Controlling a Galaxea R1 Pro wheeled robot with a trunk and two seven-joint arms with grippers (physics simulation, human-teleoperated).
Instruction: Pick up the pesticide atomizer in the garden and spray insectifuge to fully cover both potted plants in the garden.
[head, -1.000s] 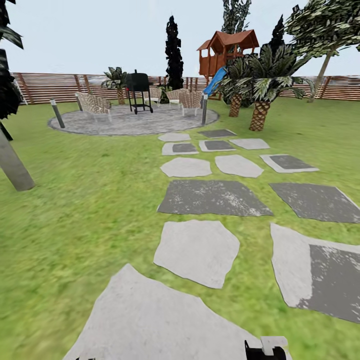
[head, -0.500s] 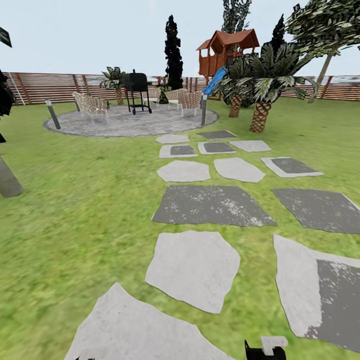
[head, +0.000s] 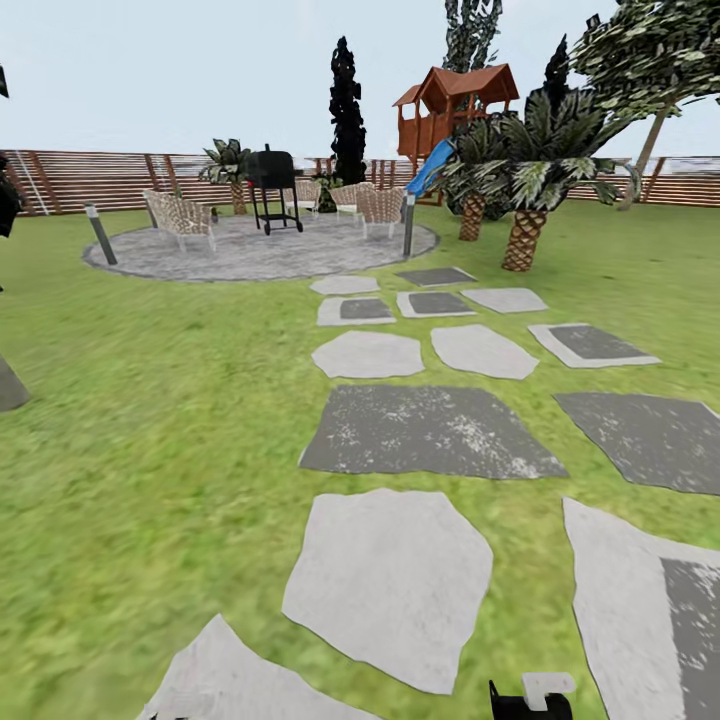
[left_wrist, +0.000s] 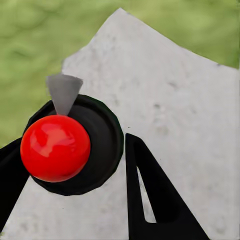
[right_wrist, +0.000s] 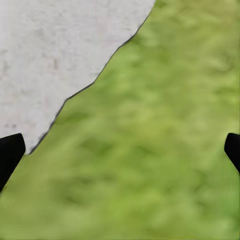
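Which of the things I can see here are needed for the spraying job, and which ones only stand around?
For the job: pesticide atomizer, held in the left gripper; garden lawn.

Only around: grill, chairs, playhouse, palm trees, stone slabs.

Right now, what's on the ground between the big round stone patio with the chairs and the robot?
In the head view, stepping stones cross the green lawn, some pale, some dark grey, leading up to the round patio.
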